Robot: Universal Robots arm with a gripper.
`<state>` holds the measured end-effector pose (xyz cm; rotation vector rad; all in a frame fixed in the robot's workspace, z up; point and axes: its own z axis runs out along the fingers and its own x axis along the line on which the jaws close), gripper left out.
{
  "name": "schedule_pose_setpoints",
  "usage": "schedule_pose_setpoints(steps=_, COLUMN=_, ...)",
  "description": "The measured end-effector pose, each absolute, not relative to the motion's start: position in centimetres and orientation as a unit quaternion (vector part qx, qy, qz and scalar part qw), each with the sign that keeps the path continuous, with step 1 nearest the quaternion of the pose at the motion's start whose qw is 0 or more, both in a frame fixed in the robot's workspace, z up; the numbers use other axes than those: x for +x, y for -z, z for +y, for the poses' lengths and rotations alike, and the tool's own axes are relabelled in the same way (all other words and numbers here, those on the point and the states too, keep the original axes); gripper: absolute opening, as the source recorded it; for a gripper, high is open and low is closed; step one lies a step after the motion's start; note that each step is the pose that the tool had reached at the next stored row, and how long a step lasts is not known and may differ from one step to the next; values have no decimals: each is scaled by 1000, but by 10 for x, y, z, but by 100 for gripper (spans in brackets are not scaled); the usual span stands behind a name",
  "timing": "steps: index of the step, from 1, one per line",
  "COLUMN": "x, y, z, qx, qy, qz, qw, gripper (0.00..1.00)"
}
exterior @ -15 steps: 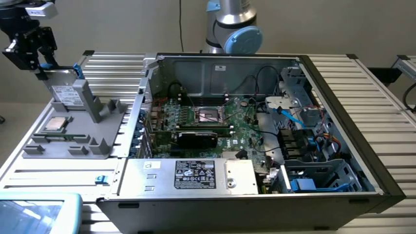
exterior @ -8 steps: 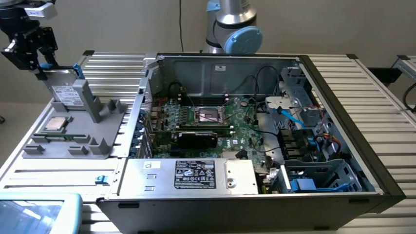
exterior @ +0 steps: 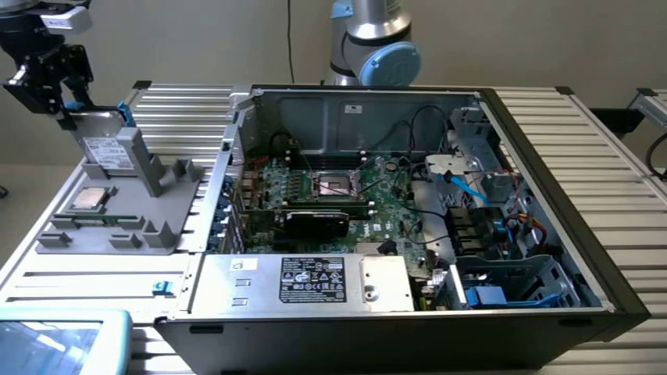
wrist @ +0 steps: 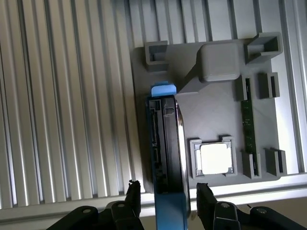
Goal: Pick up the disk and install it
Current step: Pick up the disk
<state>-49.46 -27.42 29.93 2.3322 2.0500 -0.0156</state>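
1. We see the gripper (exterior: 62, 105) (wrist: 168, 191) with its two fingers (wrist: 134, 193) spread wide. One stands on each side of the upper end of the disk (exterior: 109, 152) (wrist: 165, 143).
2. In the wrist view a small gap shows between each finger and the blue bracket, so the hand grips nothing at this moment.
3. The disk stands on its edge, tilted a little, in a slot of the grey holder (exterior: 156, 226) (wrist: 211, 110). It runs along one long edge of that holder, and a blue end tab (wrist: 162, 89) shows at its other end.
4. Just beside the disk, the silver processor chip (exterior: 89, 199) (wrist: 216, 158) lies flat in a square pocket of the holder.
5. Past the chip, near the opposite edge of the holder, a thin green memory module (exterior: 99, 217) (wrist: 247, 120) stands in its slot.
6. The holder lies on the ribbed aluminium bench (exterior: 604, 156) (wrist: 62, 96), near the bench edge at the exterior view's left.
7. The open computer case (exterior: 354, 117) sits on the middle of the bench, well apart from the disk, with its board and cables visible.
8. The base of the robot arm (exterior: 370, 47) rises behind the far edge of the case.
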Motion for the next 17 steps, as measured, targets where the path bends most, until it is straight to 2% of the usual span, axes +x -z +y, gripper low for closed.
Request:
schedule_pose_setpoints(steps=9, x=-495, y=-297, z=-274, qx=751, qy=5, qz=660, qw=18, gripper=58)
schedule_pose_setpoints(steps=11, x=-495, y=-297, z=-274, qx=751, qy=5, qz=660, qw=18, gripper=56)
schedule_pose_setpoints(steps=12, x=-495, y=-297, z=-274, qx=751, qy=5, qz=660, qw=18, gripper=49)
schedule_pose_setpoints(steps=17, x=-495, y=-296, z=-274, qx=751, qy=5, qz=660, qw=18, gripper=49)
